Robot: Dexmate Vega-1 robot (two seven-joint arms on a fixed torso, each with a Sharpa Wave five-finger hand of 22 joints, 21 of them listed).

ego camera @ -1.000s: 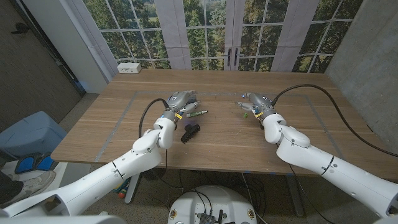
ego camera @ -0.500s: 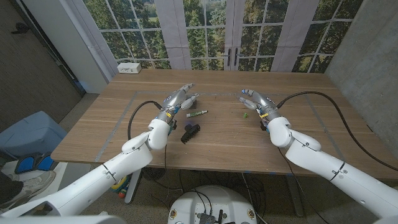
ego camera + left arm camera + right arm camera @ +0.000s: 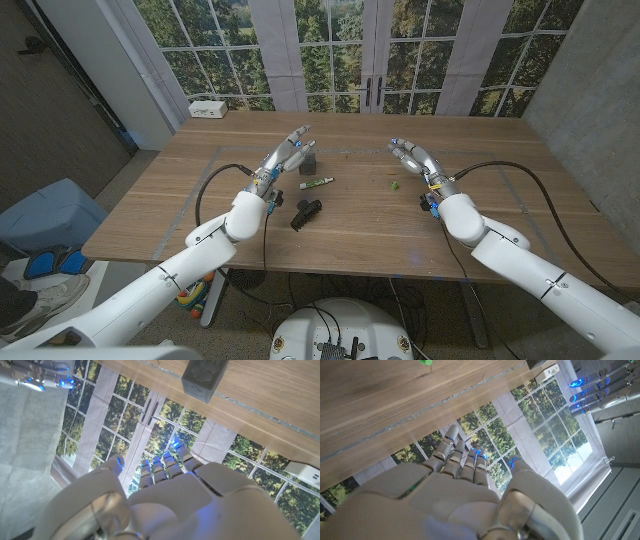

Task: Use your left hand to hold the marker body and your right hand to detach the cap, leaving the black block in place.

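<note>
Marker body (image 3: 317, 183): lying flat on the surface near centre, uncapped, long axis roughly three-to-nine o'clock. Held by nothing.

Cap (image 3: 395, 185): small green piece, well apart from the marker body toward three o'clock, loose on the bare wood. Detachment judged already done.

Black block: two dark items present, so identity uncertain. Dark cube (image 3: 307, 165) just beside the marker body at eleven o'clock, also seen in the left wrist view (image 3: 203, 378). Black irregular piece (image 3: 306, 211) near the marker body at seven o'clock.

Left hand (image 3: 285, 157): raised off the surface, fingers apart and extended, gripping nothing; fingertips well above the dark cube.

Right hand (image 3: 413, 157): raised at about one o'clock of the cap, fingers loosely apart, empty.

Hazards, judged:
- Brushing of the dark cube by the left fingertips on any drop or sweep toward three o'clock; block displaced, against the task's condition.
- Rolling of the marker body if nudged; round barrel, nothing bracing it.
- Flicking of the cap across the surface by a low right-hand pass; small and light.
</note>
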